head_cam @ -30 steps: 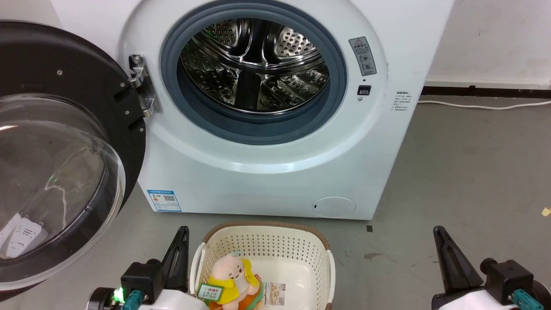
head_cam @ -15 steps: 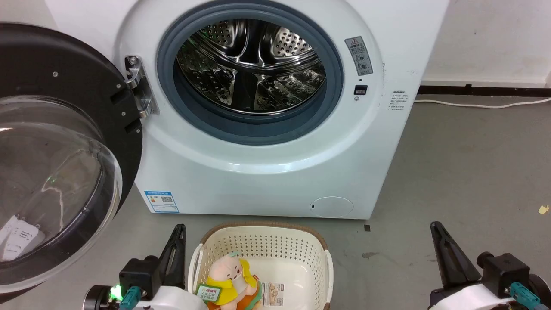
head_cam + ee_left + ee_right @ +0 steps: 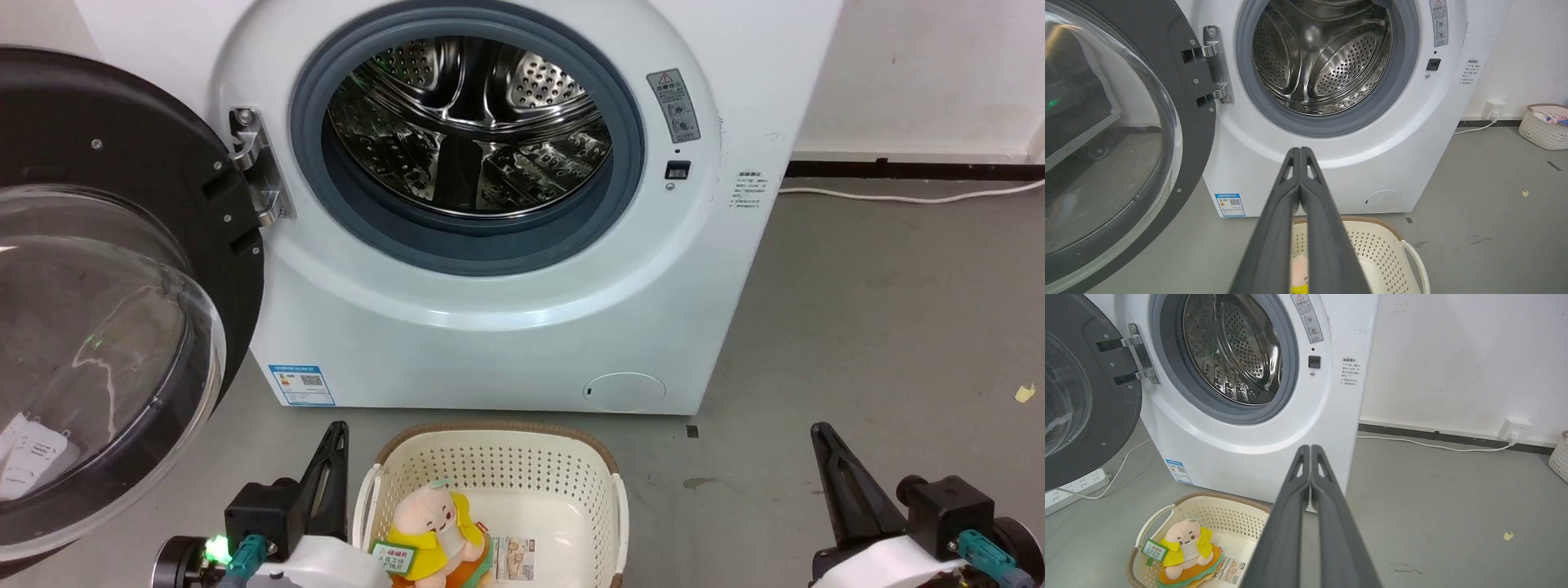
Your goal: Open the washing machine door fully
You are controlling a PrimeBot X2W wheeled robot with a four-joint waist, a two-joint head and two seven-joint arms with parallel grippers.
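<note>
The washing machine door [image 3: 122, 163], round, glossy black with a bulging clear glass bowl, stands swung wide to the left on its metal hinge [image 3: 255, 167]; it also shows as the door [image 3: 1188, 122] and the door [image 3: 1106, 416]. The white machine [image 3: 490, 327] has its grey-rimmed steel drum opening [image 3: 465, 122] uncovered. My left gripper [image 3: 336, 428] is low at the bottom left, shut and holding nothing, apart from the door; the left gripper [image 3: 1300, 150] shows its fingers pressed together. My right gripper [image 3: 819, 429] at the bottom right is shut and empty, as the right gripper [image 3: 1309, 448] confirms.
A cream laundry basket [image 3: 498, 457] sits on the grey floor right before the machine, with a plush doll in yellow [image 3: 437, 527] inside. A white power strip [image 3: 1073, 488] lies under the door. A cable [image 3: 898, 198] runs along the wall; another basket [image 3: 1545, 126] stands far right.
The whole head view has shifted slightly, so the camera moved. Door, basket and both grippers keep their places relative to each other.
</note>
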